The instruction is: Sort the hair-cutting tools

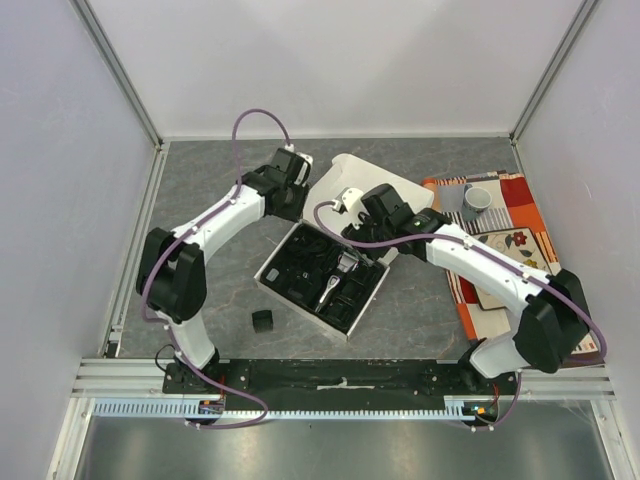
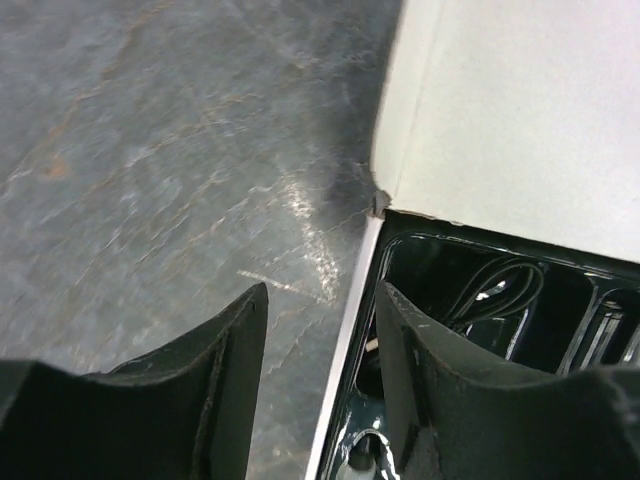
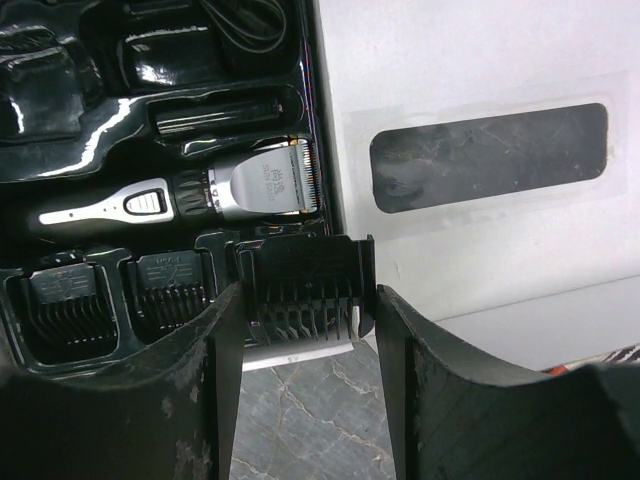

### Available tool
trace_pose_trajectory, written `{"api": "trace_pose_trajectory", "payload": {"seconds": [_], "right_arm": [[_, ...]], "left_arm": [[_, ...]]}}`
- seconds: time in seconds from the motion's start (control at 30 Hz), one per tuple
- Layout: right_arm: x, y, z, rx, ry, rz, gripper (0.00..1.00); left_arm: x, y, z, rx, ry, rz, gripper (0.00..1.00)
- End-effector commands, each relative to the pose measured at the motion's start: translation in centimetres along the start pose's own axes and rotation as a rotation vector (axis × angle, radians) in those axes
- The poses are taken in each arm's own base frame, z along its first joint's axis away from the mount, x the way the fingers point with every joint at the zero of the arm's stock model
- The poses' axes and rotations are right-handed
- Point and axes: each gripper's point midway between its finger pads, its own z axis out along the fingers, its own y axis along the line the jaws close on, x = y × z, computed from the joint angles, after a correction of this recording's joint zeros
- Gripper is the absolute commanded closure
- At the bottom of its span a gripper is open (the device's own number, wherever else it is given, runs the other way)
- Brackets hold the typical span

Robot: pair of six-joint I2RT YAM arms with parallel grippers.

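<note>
The grey counter (image 1: 420,300) carries one white box (image 1: 262,283), which stands open with its lid (image 1: 345,180) tilted up toward the far wall. To the right lies one patterned mat (image 1: 520,215), partly covered by the right arm. One grey cup (image 1: 477,200) stands on the mat's far end.

Inside the box sits a glossy black tray (image 1: 300,265) divided into moulded slots. One hair clipper (image 3: 200,192) lies in a long slot with its silver blade end toward the lid. One coiled cord (image 2: 500,290) fills a far compartment and is cut off at the frame edge in the right wrist view. Three comb attachments (image 3: 65,305) can be counted. Two are seated side by side in slots along the tray's edge. The third comb (image 3: 300,262) is at the end of that row, and the right hand (image 3: 310,292) is clamped on it.

The left hand (image 2: 320,300) has its fingers apart and grips nothing. It straddles the box's rim near the hinge corner.

One small black piece (image 1: 262,320) lies alone on the counter near the box, too small to identify. The tray's other slots are dark and hard to make out.
</note>
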Motion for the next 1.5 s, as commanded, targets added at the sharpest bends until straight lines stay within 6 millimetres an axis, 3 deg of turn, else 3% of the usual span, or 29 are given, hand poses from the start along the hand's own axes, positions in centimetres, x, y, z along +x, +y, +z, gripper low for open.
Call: {"api": "trace_pose_trajectory", "payload": {"seconds": [0.0, 0.03, 0.07, 0.13, 0.2, 0.33, 0.4, 0.47, 0.63, 1.07, 1.47], "right_arm": [[0.5, -0.1, 1.5, 0.009, 0.027, -0.053, 0.49], [0.8, 0.0, 1.9, 0.006, 0.037, -0.058, 0.50], [0.8, 0.0, 2.1, 0.005, 0.039, -0.066, 0.50], [1.1, 0.0, 2.4, 0.001, 0.054, -0.078, 0.49], [1.5, 0.0, 2.3, 0.000, 0.060, -0.088, 0.49], [2.5, 1.4, 2.8, -0.061, 0.080, -0.115, 0.49], [2.9, 1.9, 3.2, -0.075, 0.096, -0.128, 0.48], [3.2, 2.1, 3.4, -0.081, 0.106, -0.140, 0.47], [3.7, 2.6, 3.5, -0.109, 0.123, -0.157, 0.44], [6.2, 2.7, 5.0, -0.122, 0.206, -0.176, 0.44], [6.5, 2.6, 5.3, -0.119, 0.221, -0.179, 0.37]], "left_arm": [[-1.0, 1.5, -5.5, -0.088, -0.002, -0.210, 0.47], [0.9, 0.9, -5.4, -0.064, 0.033, -0.236, 0.47], [0.7, 1.1, -7.1, -0.056, -0.010, -0.258, 0.47], [2.6, 1.2, -7.9, -0.053, -0.006, -0.271, 0.47], [2.9, 1.4, -10.1, -0.036, -0.057, -0.282, 0.47], [5.6, 1.0, -11.9, 0.014, -0.078, -0.284, 0.47], [5.2, 0.6, -13.1, 0.057, -0.158, -0.297, 0.47], [6.7, -0.1, -12.8, 0.100, -0.169, -0.293, 0.47], [6.1, -1.3, -14.6, 0.201, -0.291, -0.311, 0.46], [6.6, -3.1, -14.5, 0.299, -0.259, -0.325, 0.46], [6.8, -3.6, -14.3, 0.319, -0.246, -0.320, 0.46]]}}
